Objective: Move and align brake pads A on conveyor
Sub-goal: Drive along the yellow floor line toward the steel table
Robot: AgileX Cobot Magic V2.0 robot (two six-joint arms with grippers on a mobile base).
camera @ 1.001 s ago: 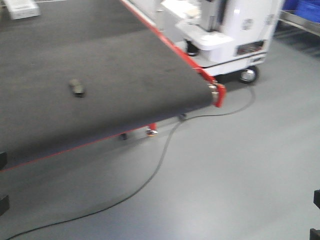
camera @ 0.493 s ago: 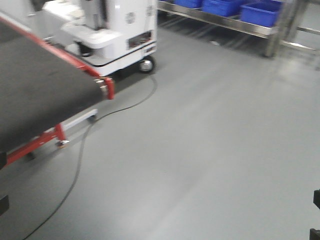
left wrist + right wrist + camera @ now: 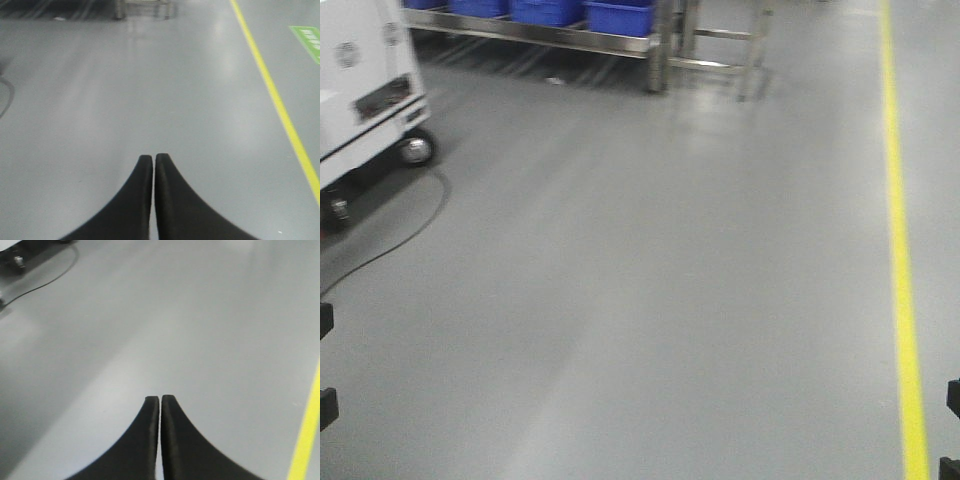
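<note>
left gripper (image 3: 153, 158) pressed closed, empty | right gripper (image 3: 160, 399) pressed closed, empty | above floor (image 3: 670, 300)

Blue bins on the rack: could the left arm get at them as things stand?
Probably not. The blue bins sit on the rack across open floor, while the left gripper hangs shut over bare floor. Nothing blocks the way; they just look too far off.

Front cam high, tilted down at floor (image 3: 650, 300); rack (image 3: 570, 38) far at 11 o'clock, yellow line (image 3: 900, 250) at 3. Wrist cams lower, facing forward past left gripper (image 3: 153, 159) and right gripper (image 3: 160, 399) at 6 o'clock. All three share that line.
</note>
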